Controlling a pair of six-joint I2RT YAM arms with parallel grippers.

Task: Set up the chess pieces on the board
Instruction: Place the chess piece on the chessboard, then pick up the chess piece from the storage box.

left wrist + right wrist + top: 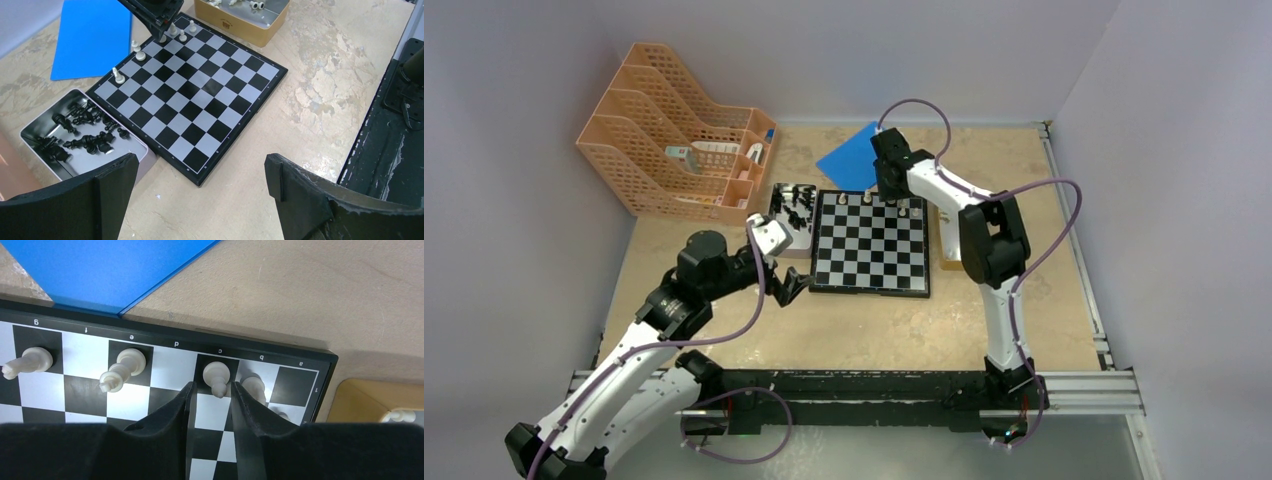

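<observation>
Two arms flank the board [871, 260] on the counter [854, 335], with the right end effector [892, 197] over its far row. By the board's near left corner, the left end effector [201, 162] gapes wide. Narrow-set, the right fingers [170, 415] straddle a white chess piece [216, 374]; whether they touch it is unclear.

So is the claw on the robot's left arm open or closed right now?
Open. In the left wrist view the left gripper has its two fingers far apart, gripping nothing.
</observation>
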